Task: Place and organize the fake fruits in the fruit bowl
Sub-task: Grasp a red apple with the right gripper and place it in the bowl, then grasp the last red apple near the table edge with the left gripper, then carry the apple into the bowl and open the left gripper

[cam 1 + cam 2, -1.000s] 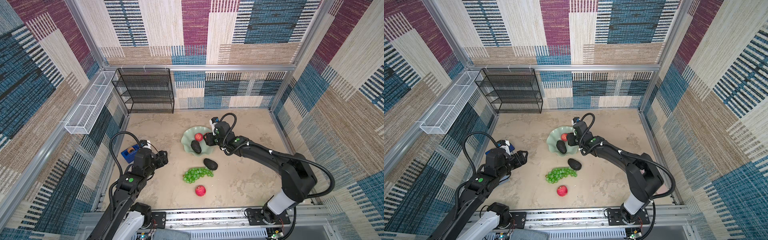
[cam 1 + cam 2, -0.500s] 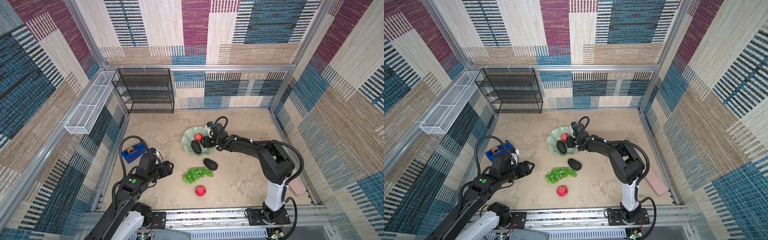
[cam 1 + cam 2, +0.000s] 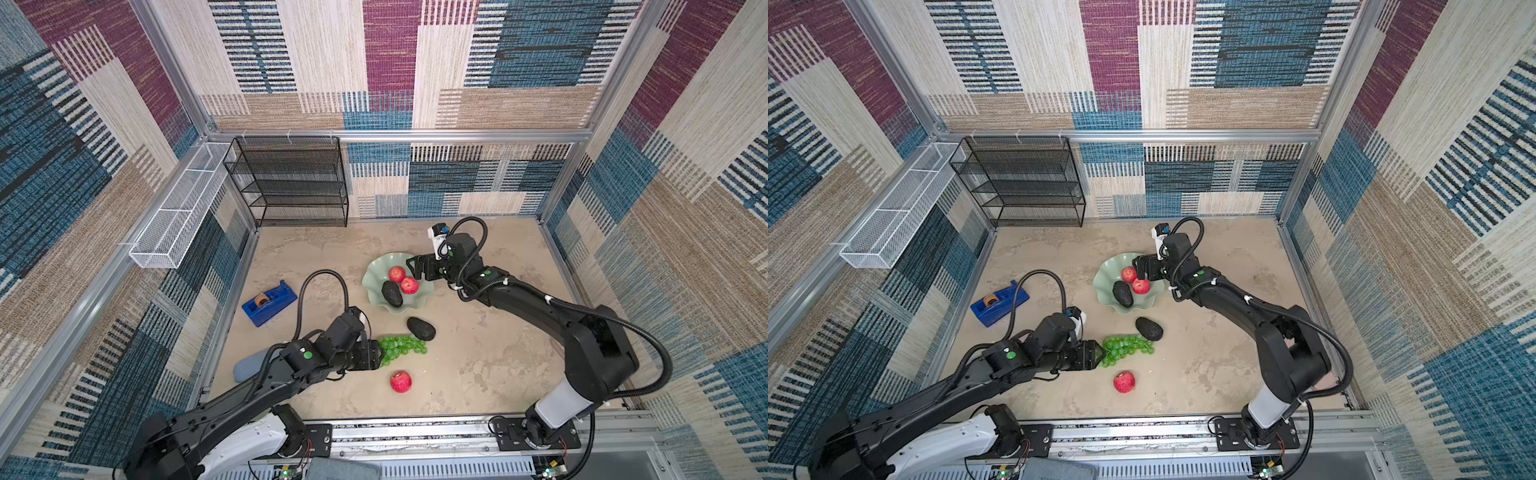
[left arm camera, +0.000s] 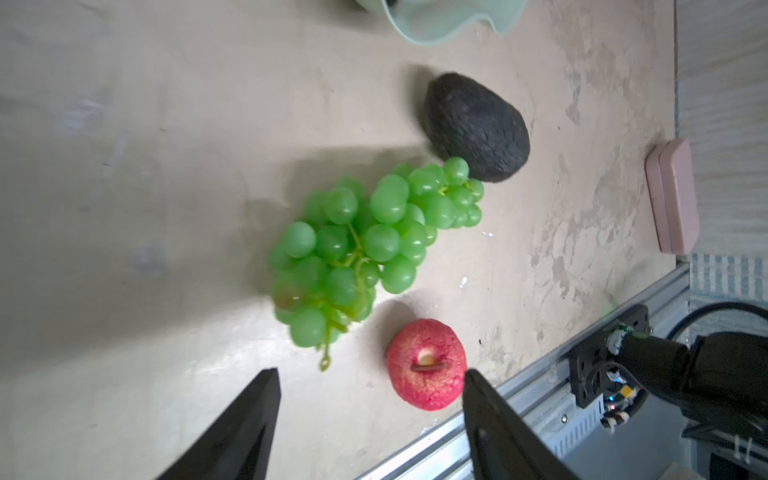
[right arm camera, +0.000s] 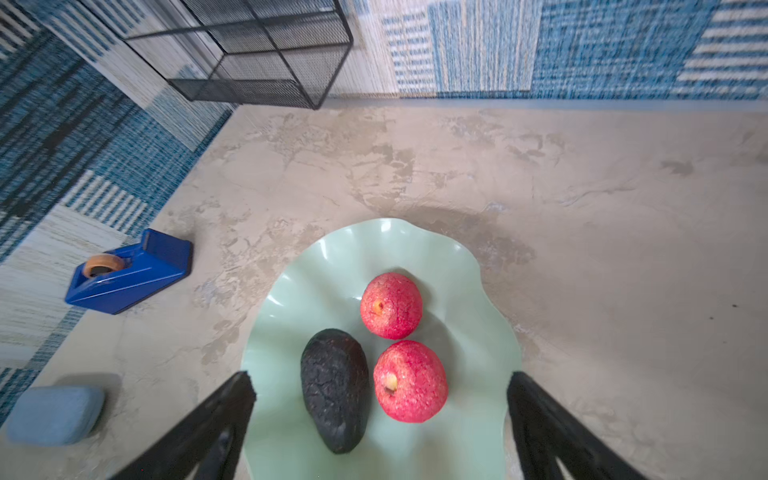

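- Hovering over the right side of the fruit bowl [image 3: 376, 274], the right gripper [image 3: 415, 268] is holding its jaws spread wide and gripping nothing. In the right wrist view both fingertips [image 5: 245, 386] are standing clear of the fruit below.
- The fruit bowl is sitting near the middle of the table [image 3: 478, 365], and both top views are showing it.
- 3 fruits are resting inside it. The rear apple [image 3: 397, 274] and the front apple [image 3: 409, 285] are lying just beside each other. The bowl avocado [image 3: 392, 293] is lying along the front apple's left side.
- 3 fruits are lying outside on the table. The loose avocado [image 3: 420, 328] is lying in front of the bowl, near its rim but apart from it.
- The grapes [image 3: 401, 348] are lying just in front of that avocado, and the left wrist view is showing the bunch's narrow tip reaching it.
- The loose apple [image 3: 400, 381] is sitting nearer the front rail, apart from the grapes.
- The left gripper [image 3: 376, 356] is hanging low at the stem end of the grapes with its jaws parted and empty. It is not touching the bunch.
- The blue tape dispenser [image 3: 269, 302] is sitting well left of the bowl.
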{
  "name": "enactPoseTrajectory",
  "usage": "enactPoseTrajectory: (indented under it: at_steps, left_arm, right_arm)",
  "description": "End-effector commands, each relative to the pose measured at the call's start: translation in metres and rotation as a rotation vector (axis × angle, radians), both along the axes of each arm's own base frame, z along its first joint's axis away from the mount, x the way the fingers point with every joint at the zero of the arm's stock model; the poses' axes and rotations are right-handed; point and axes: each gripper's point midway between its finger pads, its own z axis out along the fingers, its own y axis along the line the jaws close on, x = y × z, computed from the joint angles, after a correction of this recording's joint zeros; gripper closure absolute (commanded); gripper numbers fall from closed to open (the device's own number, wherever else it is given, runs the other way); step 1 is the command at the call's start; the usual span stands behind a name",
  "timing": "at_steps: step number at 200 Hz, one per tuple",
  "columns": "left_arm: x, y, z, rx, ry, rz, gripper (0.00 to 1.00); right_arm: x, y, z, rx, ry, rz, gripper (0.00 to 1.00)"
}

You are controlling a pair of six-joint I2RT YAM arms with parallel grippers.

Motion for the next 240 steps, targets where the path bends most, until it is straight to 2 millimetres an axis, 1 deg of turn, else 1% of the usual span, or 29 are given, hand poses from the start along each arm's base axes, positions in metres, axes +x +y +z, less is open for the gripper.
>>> enactPoseTrajectory:
  at_steps: [1, 22, 34, 45, 65, 84, 109, 133, 159, 173, 193, 209, 228, 240]
  left_arm:
    - [0.004, -0.036, 0.002, -0.036, -0.020, -0.021, 0.27]
    - [-0.006, -0.064, -0.012, 0.013, 0.011, -0.095, 0.27]
    - [-0.012, -0.072, -0.021, 0.037, 0.037, -0.110, 0.27]
    - [-0.016, -0.075, -0.032, 0.060, 0.068, -0.114, 0.27]
    - [-0.022, -0.073, -0.045, 0.098, 0.099, -0.118, 0.27]
    - [-0.024, -0.069, -0.048, 0.138, 0.102, -0.125, 0.27]
    - [-0.027, -0.066, -0.051, 0.176, 0.113, -0.139, 0.26]
    - [-0.032, -0.065, -0.058, 0.193, 0.137, -0.145, 0.26]
    - [-0.037, -0.060, -0.066, 0.234, 0.157, -0.151, 0.28]
    - [-0.037, -0.057, -0.069, 0.255, 0.154, -0.147, 0.31]
    - [-0.034, -0.058, -0.065, 0.256, 0.138, -0.143, 0.43]
    - [-0.031, -0.061, -0.056, 0.242, 0.107, -0.151, 0.47]
    - [-0.022, -0.065, -0.035, 0.226, 0.041, -0.162, 0.50]
    - [-0.011, -0.062, -0.014, 0.242, -0.032, -0.162, 0.50]
  right_arm:
    - [-0.012, -0.006, 0.027, 0.056, -0.091, -0.003, 0.00]
    - [-0.026, -0.019, 0.028, 0.054, -0.095, -0.023, 0.00]
    - [-0.032, -0.026, 0.028, 0.046, -0.095, -0.038, 0.00]
    - [-0.037, -0.031, 0.029, 0.043, -0.099, -0.048, 0.00]
    - [-0.044, -0.039, 0.029, 0.030, -0.105, -0.065, 0.00]
    - [-0.048, -0.044, 0.029, 0.028, -0.109, -0.076, 0.00]
    - [-0.050, -0.045, 0.030, 0.031, -0.113, -0.079, 0.00]
    - [-0.050, -0.046, 0.029, 0.030, -0.112, -0.079, 0.00]
    - [-0.050, -0.046, 0.028, 0.029, -0.114, -0.078, 0.00]
    - [-0.050, -0.046, 0.028, 0.028, -0.114, -0.081, 0.00]
    - [-0.050, -0.047, 0.028, 0.027, -0.115, -0.085, 0.00]
    - [-0.050, -0.047, 0.027, 0.024, -0.116, -0.089, 0.00]
    - [-0.049, -0.048, 0.027, 0.022, -0.117, -0.095, 0.00]
    - [-0.049, -0.049, 0.029, 0.025, -0.121, -0.101, 0.00]
